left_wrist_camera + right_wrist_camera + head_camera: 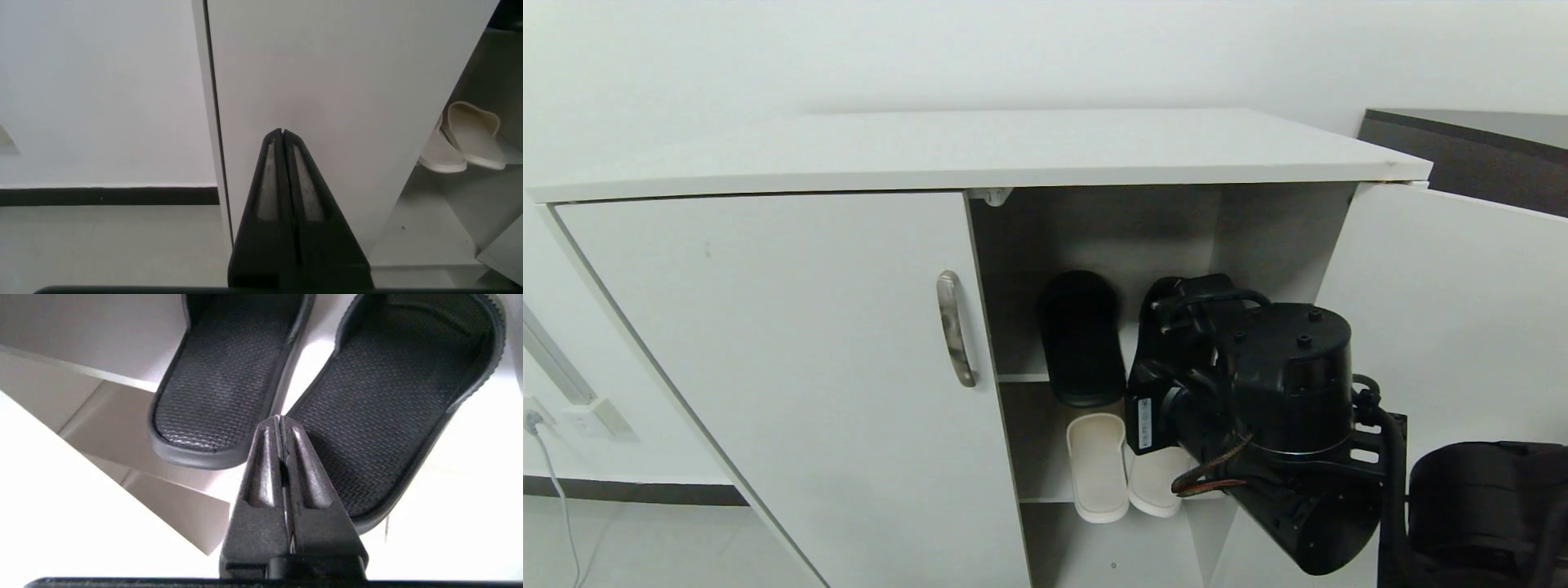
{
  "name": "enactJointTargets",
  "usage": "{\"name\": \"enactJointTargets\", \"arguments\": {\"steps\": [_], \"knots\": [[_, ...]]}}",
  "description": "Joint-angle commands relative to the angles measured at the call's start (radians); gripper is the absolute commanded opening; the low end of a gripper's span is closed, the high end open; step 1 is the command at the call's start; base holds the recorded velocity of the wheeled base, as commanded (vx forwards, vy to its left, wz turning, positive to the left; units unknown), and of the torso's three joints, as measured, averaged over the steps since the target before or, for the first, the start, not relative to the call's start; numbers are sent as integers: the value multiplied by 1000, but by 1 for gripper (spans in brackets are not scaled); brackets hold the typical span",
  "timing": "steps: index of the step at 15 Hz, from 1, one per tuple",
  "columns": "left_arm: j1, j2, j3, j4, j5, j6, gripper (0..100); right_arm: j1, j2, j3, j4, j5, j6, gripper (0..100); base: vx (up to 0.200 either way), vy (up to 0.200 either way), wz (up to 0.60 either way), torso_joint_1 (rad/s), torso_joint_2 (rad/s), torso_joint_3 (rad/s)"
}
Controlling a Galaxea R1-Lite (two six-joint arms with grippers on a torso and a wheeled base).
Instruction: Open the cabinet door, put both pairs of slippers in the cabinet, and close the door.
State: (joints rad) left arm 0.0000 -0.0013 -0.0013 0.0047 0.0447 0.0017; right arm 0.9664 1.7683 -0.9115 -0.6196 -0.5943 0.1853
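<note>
Since both pairs are judged to lie inside the cabinet (980, 151), the step in hand is taken to be drawing the right arm back so that the open door (1445, 327) can be swung shut. The right gripper (280, 423) is seen with its fingers pressed together and nothing held between them. Just beyond the fingertips lie the black slippers (392, 408), one to either side of the tips, with their heels turned toward the fingers and overhanging the edge of the upper shelf (1023, 377).

A straight withdrawal along the fingers' own line is advised, so that neither heel is caught and dragged off the edge. The arm should be cleared of the opening first, or the door would be stopped against it. The door is then best pushed on its outer face, far from the hinge, until it sits flush with the closed door (768, 367).

The left gripper (282, 135) is likewise closed on nothing. Its tips are pointed at the closed door's plain face, and whether they touch it cannot be told.

From the head view the stacking is made plain: the black pair is on the shelf above the white slippers (1098, 465), which rest on the lower shelf (1045, 500), and the handle (954, 328) is seen. The right wrist view adds the closed fingertips and the second black slipper, which the arm covers in the head view. In the left wrist view the white pair is placed well off to one side of the left fingers.
</note>
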Motion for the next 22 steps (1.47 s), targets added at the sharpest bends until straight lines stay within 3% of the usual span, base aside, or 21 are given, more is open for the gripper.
{"name": "enactJointTargets", "arguments": {"steps": [1, 3, 22], "knots": [[0, 1, 1, 0, 1, 0, 0, 0, 0, 0, 0, 1, 0, 0, 0, 0, 0, 0, 0, 0], [0, 1, 0, 0, 0, 0, 0, 0, 5, 0, 0, 1, 0, 0, 0, 0, 0, 0, 0, 0], [0, 1, 0, 0, 0, -2, 0, -18, 82, 3, -8, 2, 20, 0, -200, 0, 0, 2, 1, 3]]}}
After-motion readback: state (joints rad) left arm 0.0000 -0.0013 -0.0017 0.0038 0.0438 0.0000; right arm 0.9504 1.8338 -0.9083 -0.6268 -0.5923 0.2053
